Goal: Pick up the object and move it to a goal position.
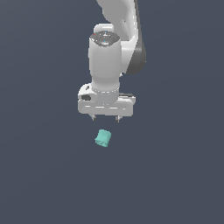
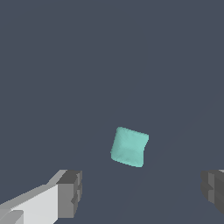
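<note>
Hand (image 1: 105, 117) hovers above dark desk (image 1: 39, 175), fingers spread wide, grasping nothing. Step in hand, by my reading: approach, before grasp. Teal object (image 1: 103, 138) lies on desk just below hand, apart from both fingers (image 2: 70, 192), roughly between them in wrist view, tilted. Next move likely calls for centring over object, descent, then closing. No goal marker visible.

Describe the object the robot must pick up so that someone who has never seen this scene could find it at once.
Find the white arm's gripper, open and pointing down. Just below it, untouched on the plain dark grey surface, lies the object. It is a small, lumpy teal block, the only coloured thing there.
</note>
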Available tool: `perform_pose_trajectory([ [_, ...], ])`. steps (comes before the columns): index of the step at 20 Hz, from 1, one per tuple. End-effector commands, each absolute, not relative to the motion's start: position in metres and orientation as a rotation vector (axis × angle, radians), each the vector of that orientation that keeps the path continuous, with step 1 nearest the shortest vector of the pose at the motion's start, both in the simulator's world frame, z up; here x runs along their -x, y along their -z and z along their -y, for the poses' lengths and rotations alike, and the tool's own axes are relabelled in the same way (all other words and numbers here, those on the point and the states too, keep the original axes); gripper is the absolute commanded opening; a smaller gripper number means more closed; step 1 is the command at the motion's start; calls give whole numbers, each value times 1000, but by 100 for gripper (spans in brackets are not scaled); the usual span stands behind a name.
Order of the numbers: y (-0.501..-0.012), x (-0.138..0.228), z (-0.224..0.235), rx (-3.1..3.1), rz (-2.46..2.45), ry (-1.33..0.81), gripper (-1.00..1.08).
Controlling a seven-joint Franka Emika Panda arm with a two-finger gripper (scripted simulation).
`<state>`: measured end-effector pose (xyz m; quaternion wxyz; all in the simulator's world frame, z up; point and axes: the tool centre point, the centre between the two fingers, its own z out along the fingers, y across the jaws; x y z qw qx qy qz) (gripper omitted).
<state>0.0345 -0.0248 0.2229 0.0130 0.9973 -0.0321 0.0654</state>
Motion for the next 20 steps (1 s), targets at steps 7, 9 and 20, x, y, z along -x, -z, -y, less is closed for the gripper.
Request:
perform_pose_trajectory([
  [7,-219,-36,26,-3107,124,-201,100],
  [9,-211,-36,28,-3109,150,-188,100],
  [20,-126,-33,41,-3110,418,-55,100],
])
